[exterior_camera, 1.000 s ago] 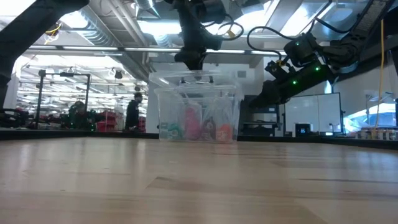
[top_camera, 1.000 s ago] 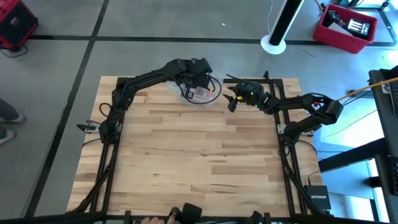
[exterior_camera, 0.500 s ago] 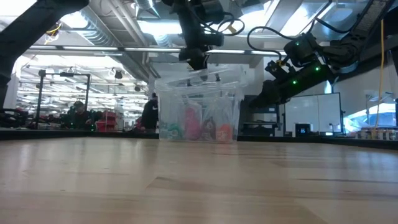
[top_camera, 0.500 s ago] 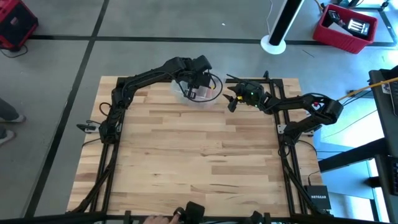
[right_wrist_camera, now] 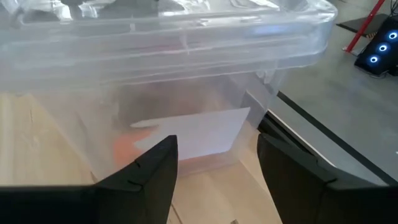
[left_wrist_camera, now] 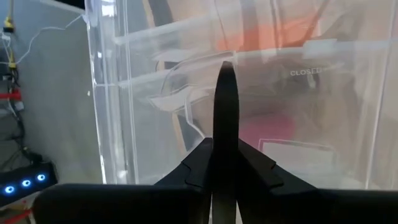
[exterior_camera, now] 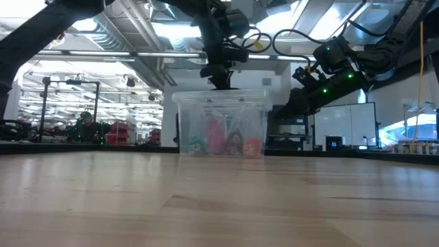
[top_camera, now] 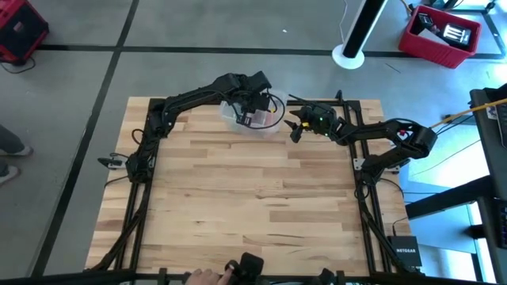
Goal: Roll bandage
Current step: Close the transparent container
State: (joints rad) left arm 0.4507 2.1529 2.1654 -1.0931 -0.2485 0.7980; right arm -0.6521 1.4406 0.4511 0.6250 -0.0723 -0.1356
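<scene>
My left gripper (exterior_camera: 221, 85) sits on top of the clear plastic box (exterior_camera: 221, 127) at the table's (top_camera: 238, 198) twelve o'clock edge, fingers pressed together; whether they pinch the lid I cannot tell. The bandage (exterior_camera: 215, 134) shows pink inside the box. My right gripper (top_camera: 295, 129) hovers at the box's three o'clock, fingers spread.

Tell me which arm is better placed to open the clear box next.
Left, probably. The left gripper sits shut right over the clear box; the right gripper hangs open beside it.
</scene>
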